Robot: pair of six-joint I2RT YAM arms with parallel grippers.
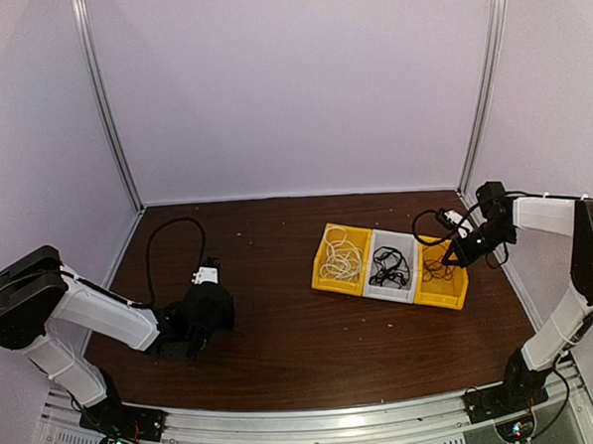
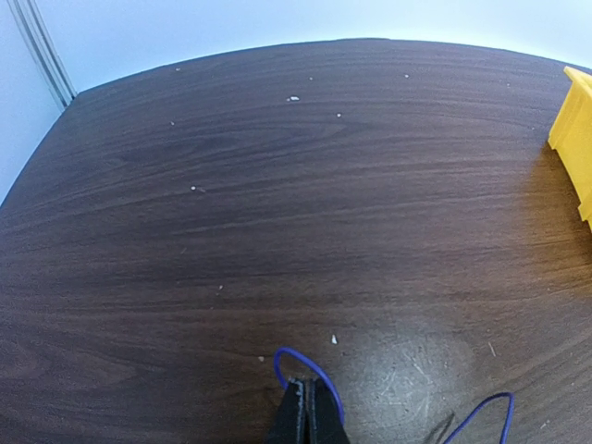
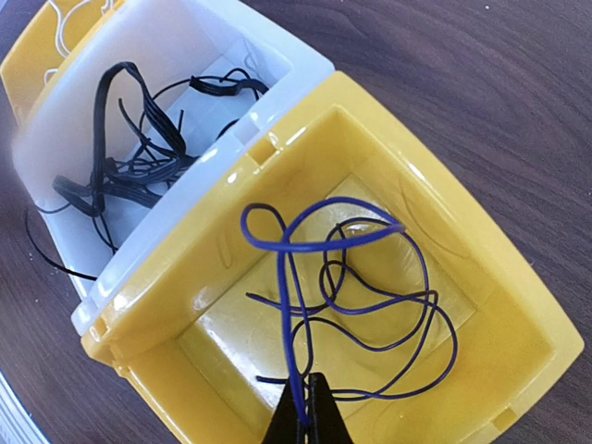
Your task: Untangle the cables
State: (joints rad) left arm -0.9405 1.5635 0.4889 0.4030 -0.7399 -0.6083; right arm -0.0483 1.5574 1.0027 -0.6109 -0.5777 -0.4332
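The cables lie sorted in three bins. A white cable point(image 1: 343, 254) fills the left yellow bin point(image 1: 326, 277), black cables point(image 3: 129, 157) the white bin point(image 3: 231, 55), and a thin blue cable point(image 3: 370, 231) coils in the right yellow bin point(image 3: 416, 139). Above that bin my right gripper point(image 3: 313, 384) is shut on a strand of the blue cable, which rises from the coil to its tips. Low over the table at the left, my left gripper point(image 2: 310, 393) is shut, and a small loop of another blue cable point(image 2: 314, 365) sticks out from its tips.
The three bins stand in a row right of centre in the top view, the white bin point(image 1: 392, 292) in the middle. A corner of a yellow bin point(image 2: 573, 129) shows at the right edge of the left wrist view. Enclosure walls point(image 1: 289, 83) ring the dark wooden table point(image 1: 283, 342).
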